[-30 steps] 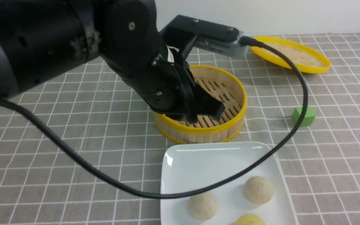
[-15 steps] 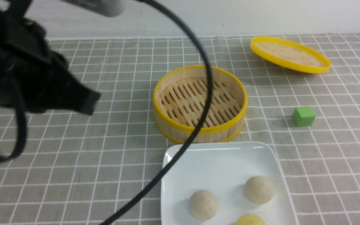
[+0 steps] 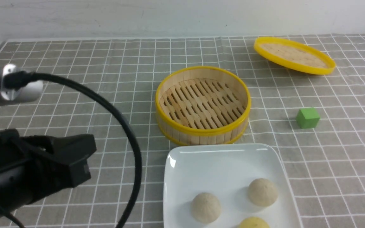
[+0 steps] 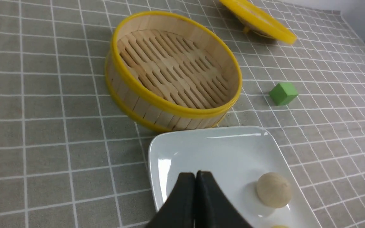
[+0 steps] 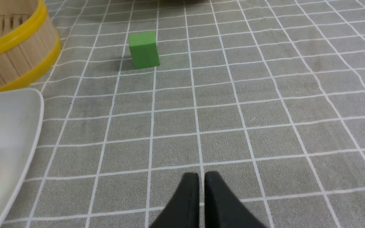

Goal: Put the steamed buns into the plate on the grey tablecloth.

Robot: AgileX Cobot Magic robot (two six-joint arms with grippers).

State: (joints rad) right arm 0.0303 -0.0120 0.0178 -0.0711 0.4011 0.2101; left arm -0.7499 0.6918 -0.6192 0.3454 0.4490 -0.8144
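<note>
Front view shows three rounded buns, two beige [image 3: 206, 207] [image 3: 262, 192] and one pale yellow [image 3: 253, 222], resting apart inside the glossy white plate [image 3: 223, 177] on the white-gridded grey tablecloth [image 3: 337, 164]. Left pincer [image 4: 197, 177] and right pincer [image 5: 201, 177] are both clenched, gripping nothing.

Apparently three buns [image 3: 206, 207] on plate [image 3: 223, 171]

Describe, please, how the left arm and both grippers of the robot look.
The left arm is black and bulky, with small metallic screws, a silvery cylindrical part and a thick black cable. The left gripper and the right gripper have dark, tapering fingers.
</note>
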